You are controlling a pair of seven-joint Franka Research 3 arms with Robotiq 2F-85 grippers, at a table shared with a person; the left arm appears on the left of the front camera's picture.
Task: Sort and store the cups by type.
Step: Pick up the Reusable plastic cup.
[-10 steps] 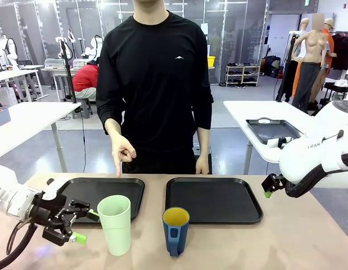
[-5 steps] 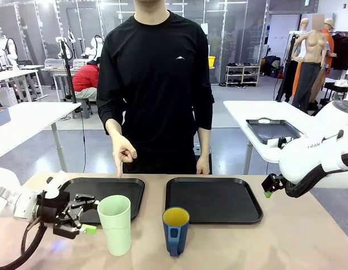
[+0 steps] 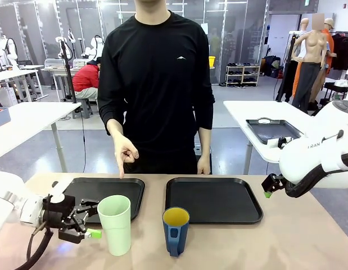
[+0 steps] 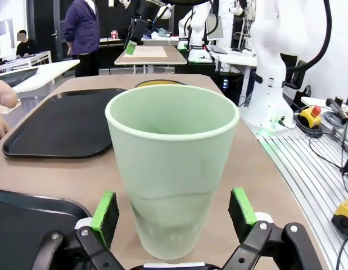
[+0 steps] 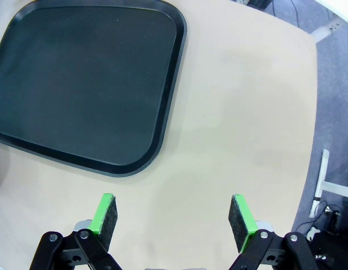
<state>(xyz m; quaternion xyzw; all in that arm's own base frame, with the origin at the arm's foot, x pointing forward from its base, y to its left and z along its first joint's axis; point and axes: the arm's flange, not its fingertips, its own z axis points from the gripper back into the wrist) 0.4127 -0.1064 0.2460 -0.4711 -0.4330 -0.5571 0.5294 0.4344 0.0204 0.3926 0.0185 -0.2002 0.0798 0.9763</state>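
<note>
A tall pale mint-green tumbler (image 3: 115, 224) stands upright on the tan table in front of the left black tray (image 3: 100, 188). To its right stands a dark blue mug (image 3: 175, 229) with a yellow inside. My left gripper (image 3: 91, 220) is open at the tumbler's left side. In the left wrist view the tumbler (image 4: 172, 169) stands between the green pads (image 4: 105, 211), with a gap on each side. The mug's rim (image 4: 157, 83) peeks out behind it. My right gripper (image 3: 269, 187) hangs open at the right, over bare table (image 5: 172, 216), beside the right tray (image 5: 84, 79).
The right black tray (image 3: 213, 199) lies bare behind the mug. The person stands at the far edge, one hand (image 3: 124, 153) pointing a finger down over the left tray. Other tables stand farther back.
My left gripper has slid right and levelled out, so its fingers now sit just left of the tumbler's lower part, not yet around it. The right arm and both cups have stayed put.
</note>
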